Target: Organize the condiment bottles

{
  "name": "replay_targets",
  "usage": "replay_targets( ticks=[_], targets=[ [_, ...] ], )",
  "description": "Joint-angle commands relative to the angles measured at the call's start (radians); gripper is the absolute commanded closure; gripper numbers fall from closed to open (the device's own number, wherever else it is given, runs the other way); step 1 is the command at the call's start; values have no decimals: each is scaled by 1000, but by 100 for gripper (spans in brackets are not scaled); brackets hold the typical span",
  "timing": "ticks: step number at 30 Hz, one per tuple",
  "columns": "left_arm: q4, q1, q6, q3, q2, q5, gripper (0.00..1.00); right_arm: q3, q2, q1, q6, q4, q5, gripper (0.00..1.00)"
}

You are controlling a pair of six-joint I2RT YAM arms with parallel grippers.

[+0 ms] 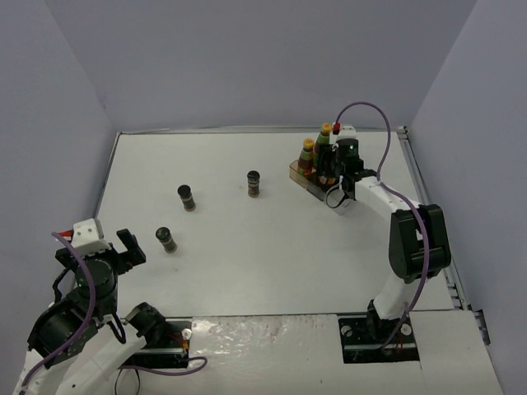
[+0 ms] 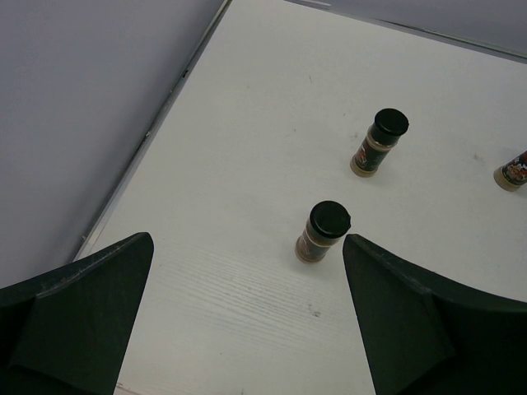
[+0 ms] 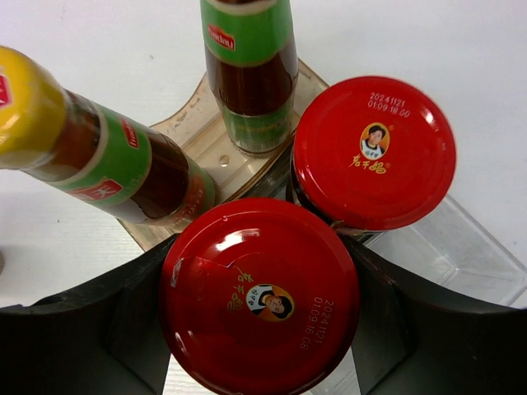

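My right gripper [image 3: 260, 317] is shut on a squat red-lidded jar [image 3: 259, 292], its dark fingers [image 3: 123, 321] pressed against both sides. A second red-lidded jar [image 3: 373, 152] stands just beyond it in the clear tray [image 3: 465, 247]. Two tall green-necked bottles [image 3: 251, 74] [image 3: 107, 160] stand at the tray's far end. Whether the held jar rests on the tray floor I cannot tell. Three small dark shakers [image 1: 167, 239] [image 1: 188, 197] [image 1: 254, 183] stand upright on the table. My left gripper [image 2: 247, 243] is open, with the nearest shaker [image 2: 323, 232] just ahead of its right finger.
The tray [image 1: 310, 186] sits at the far right of the white table, near the back wall. A grey side wall [image 2: 74, 107] runs close along the left of my left gripper. Another shaker [image 2: 380, 141] and a third [image 2: 515, 170] stand farther out.
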Motion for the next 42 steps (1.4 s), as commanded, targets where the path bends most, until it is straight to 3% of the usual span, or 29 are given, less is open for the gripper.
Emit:
replay_targets(
  ticks=[1,5,7,14,18,23,29,32,42],
  targets=[
    [33,8,1,19,42,-3,3,71,-10,-1,8,166,8,99],
    [33,8,1,18,44,-3,3,81,26,-2,-1,141,-9,81],
    [33,8,1,20,45,-3,3,84,36,-2,-3,129,-25,65],
    [35,10,1,20,51,2,3,110,4,5,-22,46,-70,21],
    [34,8,1,20,53,3,3,143,-73,24,-55,-56,-85,7],
    [37,10,1,18,56,5,3,140,-208,87,-84,-125,-110,1],
    [41,11,1,20,63,7,3,122,-254,202,-108,-130,-178,0],
    [41,13,2,20,67,10,3,143,-227,245,-155,-129,-229,0],
    [40,16,1,19,69,13,3,322,74,298,-260,-59,-410,0]
  ],
)
